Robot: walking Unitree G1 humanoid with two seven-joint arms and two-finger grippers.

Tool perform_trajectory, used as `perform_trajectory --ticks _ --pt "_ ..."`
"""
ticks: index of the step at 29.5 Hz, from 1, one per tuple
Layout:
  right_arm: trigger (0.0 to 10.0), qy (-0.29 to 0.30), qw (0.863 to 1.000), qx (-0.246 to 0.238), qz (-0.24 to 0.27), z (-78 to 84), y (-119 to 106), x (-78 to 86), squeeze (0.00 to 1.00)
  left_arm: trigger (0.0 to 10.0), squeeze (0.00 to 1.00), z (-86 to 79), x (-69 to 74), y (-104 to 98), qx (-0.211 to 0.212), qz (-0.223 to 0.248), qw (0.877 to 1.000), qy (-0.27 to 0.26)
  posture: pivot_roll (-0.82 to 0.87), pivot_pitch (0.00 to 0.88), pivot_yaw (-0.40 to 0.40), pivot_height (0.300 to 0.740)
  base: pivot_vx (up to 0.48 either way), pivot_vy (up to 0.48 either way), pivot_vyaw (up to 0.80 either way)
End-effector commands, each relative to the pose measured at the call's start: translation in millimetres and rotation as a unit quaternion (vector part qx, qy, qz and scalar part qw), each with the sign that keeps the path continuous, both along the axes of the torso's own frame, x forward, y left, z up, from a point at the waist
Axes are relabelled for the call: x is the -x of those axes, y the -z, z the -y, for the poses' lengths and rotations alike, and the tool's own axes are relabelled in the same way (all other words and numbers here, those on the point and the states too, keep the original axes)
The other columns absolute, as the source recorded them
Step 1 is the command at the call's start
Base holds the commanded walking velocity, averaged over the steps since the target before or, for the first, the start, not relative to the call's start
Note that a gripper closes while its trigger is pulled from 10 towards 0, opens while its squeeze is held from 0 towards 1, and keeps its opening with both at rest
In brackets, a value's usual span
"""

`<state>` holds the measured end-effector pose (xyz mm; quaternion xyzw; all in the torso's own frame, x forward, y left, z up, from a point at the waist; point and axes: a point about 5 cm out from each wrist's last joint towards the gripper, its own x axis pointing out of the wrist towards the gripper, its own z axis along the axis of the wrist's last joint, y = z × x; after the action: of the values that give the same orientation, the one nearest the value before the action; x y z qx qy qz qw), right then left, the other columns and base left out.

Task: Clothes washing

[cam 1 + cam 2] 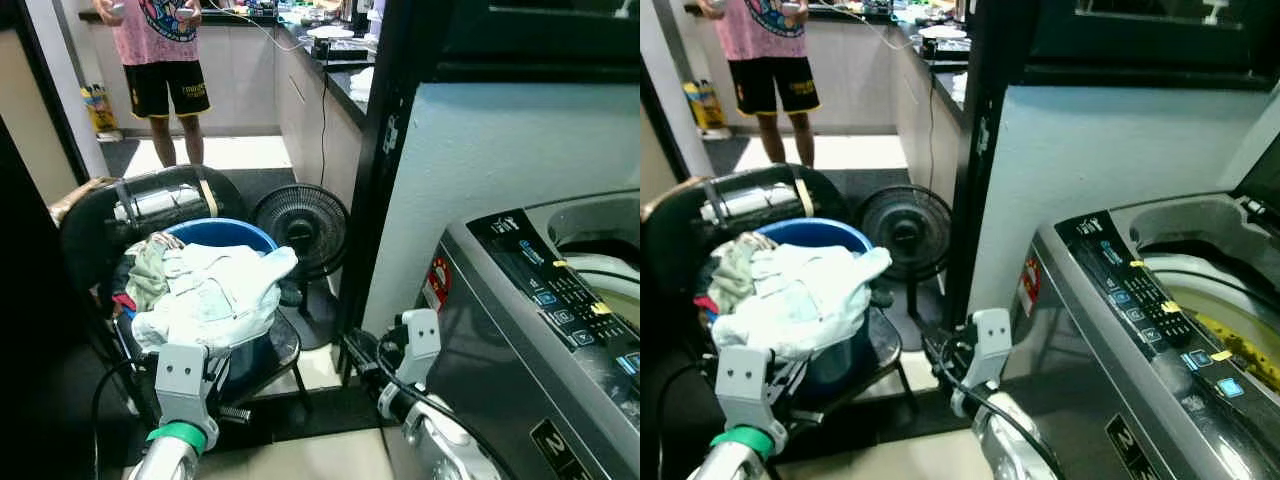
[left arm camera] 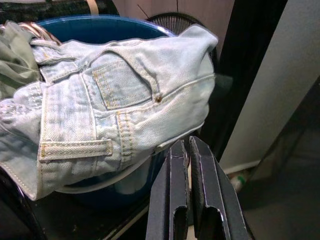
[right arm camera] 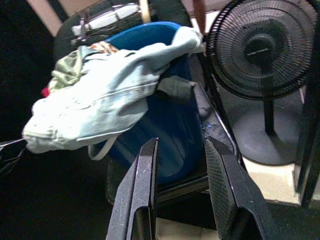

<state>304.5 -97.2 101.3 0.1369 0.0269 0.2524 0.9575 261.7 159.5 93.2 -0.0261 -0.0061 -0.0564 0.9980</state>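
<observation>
Kitchen floor, jeans (image 2: 115, 105) atop blue bucket (image 3: 165, 125) just beyond closed left tool (image 2: 189, 150), parted right tool (image 3: 181, 155), both empty.

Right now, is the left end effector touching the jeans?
Apart. The left wrist view shows the left end effector shut just below the jeans, with dark bucket between.

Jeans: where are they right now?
The pale denim jeans are draped over the top of the blue bucket on the robot's left, on a dark chair beside the floor fan.
</observation>
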Motion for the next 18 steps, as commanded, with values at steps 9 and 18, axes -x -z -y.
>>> perform_trajectory --ticks 9,18 --pt "10.0 -0.010 1.000 -0.008 0.008 -1.4 -0.1 -1.4 0.00 10.0 0.00 4.2 0.2 8.1 0.002 -0.008 1.000 0.004 -0.01 0.000 0.009 0.740 0.000 0.000 0.00" --pt "10.0 -0.020 1.000 -0.003 0.013 -2.8 0.4 -1.8 0.00 10.0 0.00 6.1 -0.9 8.9 0.006 -0.006 1.000 0.004 -0.01 0.000 0.007 0.740 0.000 0.000 0.00"
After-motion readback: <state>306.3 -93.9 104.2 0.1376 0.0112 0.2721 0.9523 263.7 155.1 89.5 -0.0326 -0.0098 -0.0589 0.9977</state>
